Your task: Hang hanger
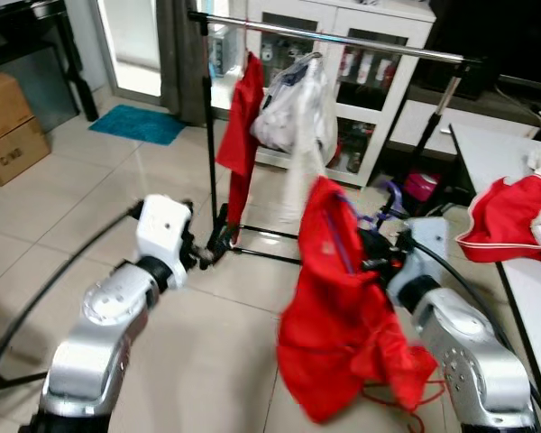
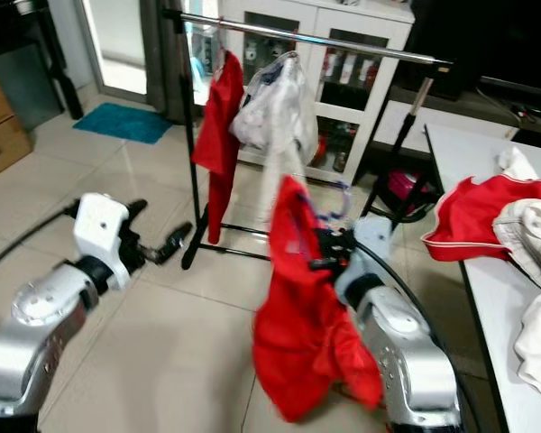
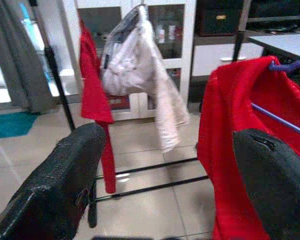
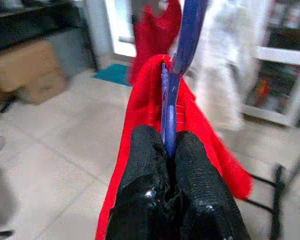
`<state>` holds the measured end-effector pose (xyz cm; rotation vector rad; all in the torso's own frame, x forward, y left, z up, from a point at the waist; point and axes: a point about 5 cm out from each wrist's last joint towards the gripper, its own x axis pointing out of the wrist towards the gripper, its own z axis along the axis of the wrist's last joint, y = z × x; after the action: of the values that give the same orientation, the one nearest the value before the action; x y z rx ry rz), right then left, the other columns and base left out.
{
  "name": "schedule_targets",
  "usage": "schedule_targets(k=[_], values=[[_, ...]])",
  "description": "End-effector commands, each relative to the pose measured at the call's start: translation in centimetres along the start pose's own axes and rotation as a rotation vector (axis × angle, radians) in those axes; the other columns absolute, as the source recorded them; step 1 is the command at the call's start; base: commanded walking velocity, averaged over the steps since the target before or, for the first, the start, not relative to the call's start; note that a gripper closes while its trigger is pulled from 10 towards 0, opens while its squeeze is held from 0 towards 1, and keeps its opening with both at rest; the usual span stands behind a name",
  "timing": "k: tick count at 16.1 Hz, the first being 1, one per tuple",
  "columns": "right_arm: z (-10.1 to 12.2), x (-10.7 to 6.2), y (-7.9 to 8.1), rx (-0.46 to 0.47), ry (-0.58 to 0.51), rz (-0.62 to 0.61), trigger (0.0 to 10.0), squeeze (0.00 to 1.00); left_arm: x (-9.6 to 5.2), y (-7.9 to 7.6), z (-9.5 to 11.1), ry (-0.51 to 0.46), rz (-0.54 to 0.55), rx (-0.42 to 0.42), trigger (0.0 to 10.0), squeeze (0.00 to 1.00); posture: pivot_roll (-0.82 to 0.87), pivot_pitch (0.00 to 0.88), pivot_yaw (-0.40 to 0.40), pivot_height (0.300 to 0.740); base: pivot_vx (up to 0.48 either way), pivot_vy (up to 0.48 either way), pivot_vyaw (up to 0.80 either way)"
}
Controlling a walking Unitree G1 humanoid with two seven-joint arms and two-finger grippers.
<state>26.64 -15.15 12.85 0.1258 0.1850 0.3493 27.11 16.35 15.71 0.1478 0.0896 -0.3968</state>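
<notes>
2 garments already hang on the clothes rail [image 1: 343, 40], a red one [image 1: 240, 122] and a pale one [image 1: 298, 113], both ahead of and above the right gripper [image 4: 169, 150]. That gripper has its fingers pinched tight on the blue hanger [image 4: 182, 60], with a red shirt [image 1: 338, 307] draped from it and sagging below the hand toward the floor. The left gripper [image 3: 170, 175] is spread wide and empty, off to the side of the load. I'd say this is the carry step: the hanger isn't on the rail yet. Next it must be lifted so its hook clears the bar, beside the pale garment, then lowered on.
</notes>
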Motion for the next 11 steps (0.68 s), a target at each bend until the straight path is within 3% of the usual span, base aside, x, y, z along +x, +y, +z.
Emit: schedule_targets(k=[1,3,4,5,6,8,9,11], values=[[1.3,0.0,0.1,-0.021,-0.053,0.034,0.0,0.00,0.4,0.0,0.1,-0.005,-0.009,-0.008,10.0,1.00,-0.09,0.000,-0.078,0.740,0.000,0.000,0.00],[2.0,0.0,0.7,-0.017,-0.073,0.113,0.0,0.00,1.0,-0.4,0.0,0.016,-0.074,-0.023,10.0,1.00,-0.09,0.000,-0.074,0.740,0.000,0.000,0.00],[2.4,0.0,1.1,-0.014,-0.083,0.145,0.0,0.00,1.2,-0.7,-0.1,0.027,-0.117,-0.025,10.0,0.92,-0.09,0.000,-0.073,0.740,0.000,0.000,0.00],[3.1,-0.1,1.9,-0.021,-0.106,0.223,0.0,0.00,1.6,-0.5,-0.6,0.060,-0.151,0.008,10.0,0.00,-0.09,0.000,-0.064,0.740,0.000,0.000,0.00],[3.3,-0.2,2.0,-0.022,-0.111,0.238,0.0,0.00,1.8,-0.3,-0.5,0.059,-0.142,0.004,10.0,0.00,-0.10,0.000,-0.060,0.740,0.000,0.000,0.00],[3.8,-0.7,2.3,-0.017,-0.131,0.293,0.0,0.00,2.7,0.3,0.2,0.031,-0.146,-0.008,2.4,0.00,-0.10,0.000,-0.059,0.740,0.000,0.000,0.00],[4.0,-0.9,2.5,-0.011,-0.142,0.319,0.0,0.00,3.3,0.4,0.4,0.017,-0.167,-0.022,0.0,0.00,-0.10,0.000,-0.056,0.740,0.000,0.000,0.00],[4.6,-1.1,2.8,-0.011,-0.163,0.357,0.0,0.00,4.0,0.6,0.3,0.024,-0.200,-0.008,0.0,0.00,-0.12,0.000,-0.046,0.740,0.000,0.000,0.00]])
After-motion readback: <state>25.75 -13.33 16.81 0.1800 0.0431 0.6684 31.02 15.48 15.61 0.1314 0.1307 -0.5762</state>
